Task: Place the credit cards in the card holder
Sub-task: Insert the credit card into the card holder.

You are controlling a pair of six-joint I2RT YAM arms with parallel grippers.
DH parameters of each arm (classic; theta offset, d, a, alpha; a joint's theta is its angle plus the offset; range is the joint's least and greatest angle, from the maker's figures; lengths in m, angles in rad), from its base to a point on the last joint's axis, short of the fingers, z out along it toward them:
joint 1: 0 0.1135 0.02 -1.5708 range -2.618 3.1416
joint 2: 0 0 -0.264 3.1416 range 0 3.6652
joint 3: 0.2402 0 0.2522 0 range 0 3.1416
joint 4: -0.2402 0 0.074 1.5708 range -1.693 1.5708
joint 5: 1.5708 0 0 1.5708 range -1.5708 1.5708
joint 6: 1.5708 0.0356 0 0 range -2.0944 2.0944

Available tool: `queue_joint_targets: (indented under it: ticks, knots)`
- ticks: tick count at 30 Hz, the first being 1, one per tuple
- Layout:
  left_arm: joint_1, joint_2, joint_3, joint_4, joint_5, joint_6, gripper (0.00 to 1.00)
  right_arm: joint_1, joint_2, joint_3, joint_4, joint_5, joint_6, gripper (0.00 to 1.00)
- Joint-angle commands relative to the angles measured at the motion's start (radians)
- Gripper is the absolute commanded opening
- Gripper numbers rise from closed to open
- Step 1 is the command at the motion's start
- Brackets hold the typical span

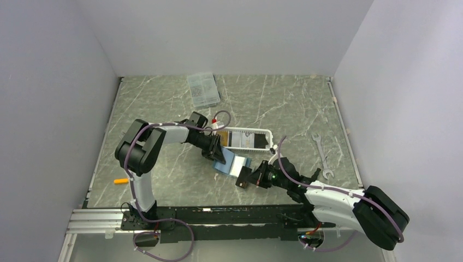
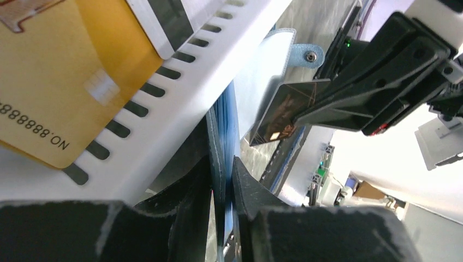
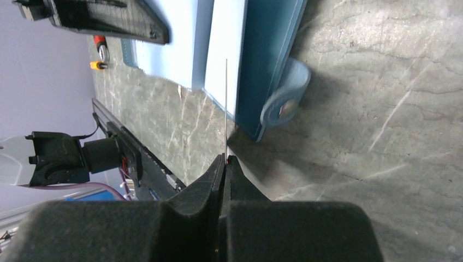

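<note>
The table carries a white slatted basket, which holds the waiting gold card and a striped card near the work. Just in front of the basket, at mid-table, the opened card holder has one flap pinched by the left end effector, evidently to hold its pale-blue slots spread and steady. The right end effector, clenched on the rear edge of a dark card, presents it edge-first at those slots, apparently to slide it straight in; whether it is already touching them cannot be told.
</note>
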Motion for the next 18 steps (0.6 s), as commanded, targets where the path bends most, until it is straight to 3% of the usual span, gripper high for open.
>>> queue_joint_targets:
  ticks: [1, 10, 18]
  knots:
    - [0.025, 0.048, 0.069, 0.020, -0.078, 0.002, 0.24, 0.000, 0.014, 0.047, -0.007, 0.047, -0.022, 0.00]
    - [0.026, 0.093, 0.141, -0.006, -0.111, 0.059, 0.26, 0.000, 0.000, 0.048, -0.008, 0.069, -0.018, 0.00]
    - [-0.025, -0.004, -0.020, -0.035, -0.049, 0.054, 0.29, 0.008, -0.132, 0.027, 0.020, -0.016, -0.050, 0.00]
